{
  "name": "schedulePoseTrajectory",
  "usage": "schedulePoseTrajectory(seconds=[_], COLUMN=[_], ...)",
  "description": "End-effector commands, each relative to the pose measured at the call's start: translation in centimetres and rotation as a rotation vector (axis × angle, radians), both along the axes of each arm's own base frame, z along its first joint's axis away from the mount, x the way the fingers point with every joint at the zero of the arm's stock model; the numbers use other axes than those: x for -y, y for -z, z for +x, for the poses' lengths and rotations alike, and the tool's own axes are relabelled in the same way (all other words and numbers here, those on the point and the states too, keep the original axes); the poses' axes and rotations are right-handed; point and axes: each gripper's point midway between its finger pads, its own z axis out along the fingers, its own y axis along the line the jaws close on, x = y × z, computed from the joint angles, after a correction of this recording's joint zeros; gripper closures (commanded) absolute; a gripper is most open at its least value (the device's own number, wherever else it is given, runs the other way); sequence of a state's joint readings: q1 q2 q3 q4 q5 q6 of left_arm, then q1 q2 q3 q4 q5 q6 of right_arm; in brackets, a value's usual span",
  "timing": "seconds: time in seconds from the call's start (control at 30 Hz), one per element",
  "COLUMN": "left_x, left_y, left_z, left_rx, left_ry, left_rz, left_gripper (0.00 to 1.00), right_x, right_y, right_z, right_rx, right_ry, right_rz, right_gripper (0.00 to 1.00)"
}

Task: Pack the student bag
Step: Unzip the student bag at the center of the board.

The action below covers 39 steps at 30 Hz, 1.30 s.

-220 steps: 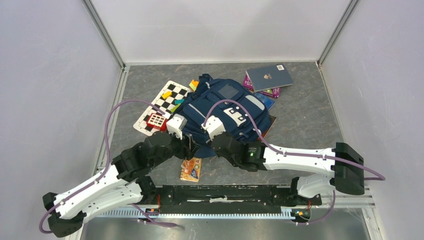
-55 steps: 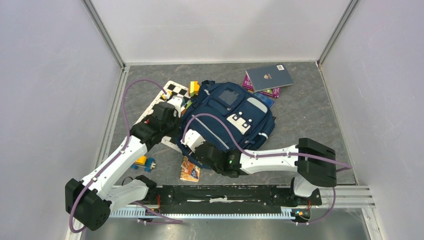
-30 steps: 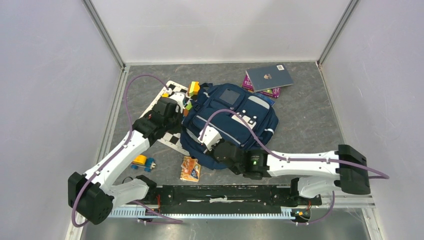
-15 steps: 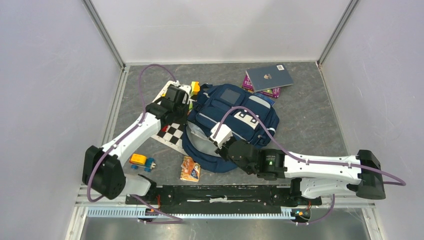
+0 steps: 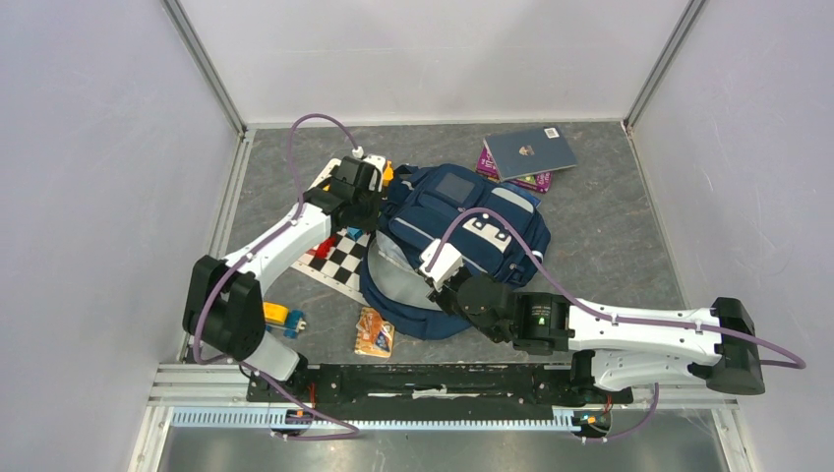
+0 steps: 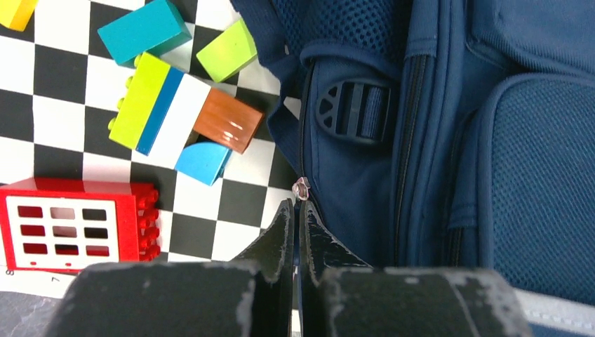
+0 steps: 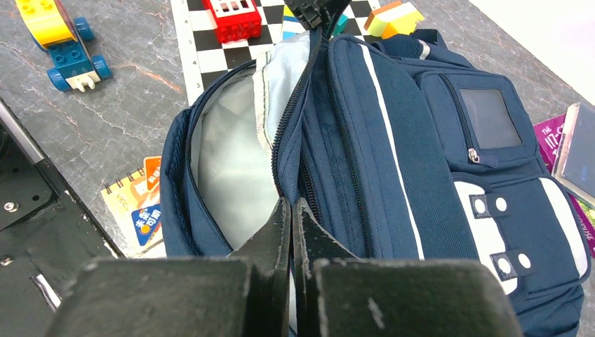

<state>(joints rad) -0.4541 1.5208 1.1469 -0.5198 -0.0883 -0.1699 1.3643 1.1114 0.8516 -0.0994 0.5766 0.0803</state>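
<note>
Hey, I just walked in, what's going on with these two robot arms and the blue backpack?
Both arms are on the student bag. The left tool is pinched shut on the zip pull beside the checkerboard; the right tool is shut on the bag's edge at the opening. The bag gapes partly open, showing pale lining. The toy car, booklet and books lie outside it.

The student bag (image 5: 462, 236) lies in the middle of the table (image 5: 610, 246). Just left of the bag, partly under it, is a game board (image 5: 339, 258) with toy blocks (image 6: 179, 119) on it. Behind the bag, to its right, books (image 5: 531, 152) are stacked. Before the bag, to its left, lies a booklet (image 5: 376, 332), and farther left a toy car (image 5: 278, 317).
</note>
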Motion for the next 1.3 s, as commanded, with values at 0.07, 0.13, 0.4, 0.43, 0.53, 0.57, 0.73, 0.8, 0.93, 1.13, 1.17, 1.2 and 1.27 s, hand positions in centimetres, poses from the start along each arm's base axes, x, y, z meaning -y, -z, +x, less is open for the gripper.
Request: schedulePoseTrajectory(seconds=[0.07,0.13,0.4,0.43,0.53,0.57,0.73,0.8,0.93,1.13,1.17,1.2,1.27], left_x=[0.9,0.8,2.0,2.3,2.6,2.7,3.0,2.8,1.1,-1.9,-1.9,-1.7,-1.0], left_y=[-1.4,-1.1,-1.1,-1.1,-1.0,-1.0,-0.9,-1.3,-3.9,-9.6,-10.4,-11.1,-12.2], left_z=[4.7,5.3,7.5,7.7,8.5,8.8,9.2,9.0,8.1,4.9,4.1,3.2,0.9], left_rx=[0.124,0.118,0.138,0.14,0.148,0.152,0.154,0.157,0.203,0.367,0.387,0.404,0.443], left_ry=[0.007,-0.006,0.0,0.004,0.007,0.01,0.035,0.038,-0.007,-0.024,0.001,0.037,0.132], left_rz=[-0.035,-0.041,-0.116,-0.122,-0.124,-0.122,-0.117,-0.107,-0.067,-0.031,-0.038,-0.048,-0.073], left_gripper=[0.98,0.98,0.98,0.98,0.98,0.98,0.98,0.98,0.58,0.11,0.09,0.08,0.06], right_x=[-0.3,-0.3,-0.1,-0.2,-0.1,0.0,0.1,0.3,1.1,1.9,1.9,2.0,2.1], right_y=[-3.9,-4.1,-4.0,-4.0,-4.1,-4.2,-4.1,-4.0,-3.8,-4.1,-4.1,-4.1,-4.0], right_z=[-0.3,-0.3,-0.4,-0.4,-0.5,-0.5,-0.4,-0.3,0.3,0.7,0.8,0.9,1.0], right_rx=[0.032,0.033,0.031,0.03,0.029,0.028,0.029,0.029,0.032,0.052,0.055,0.058,0.06], right_ry=[-0.016,-0.017,-0.02,-0.022,-0.023,-0.022,-0.014,-0.003,0.052,0.083,0.086,0.094,0.108], right_rz=[0.119,0.124,0.125,0.126,0.131,0.134,0.134,0.127,0.118,0.122,0.122,0.12,0.116], right_gripper=[1.0,1.0,1.0,1.0,1.0,1.0,1.0,1.0,1.0,1.0,1.0,1.0,1.0])
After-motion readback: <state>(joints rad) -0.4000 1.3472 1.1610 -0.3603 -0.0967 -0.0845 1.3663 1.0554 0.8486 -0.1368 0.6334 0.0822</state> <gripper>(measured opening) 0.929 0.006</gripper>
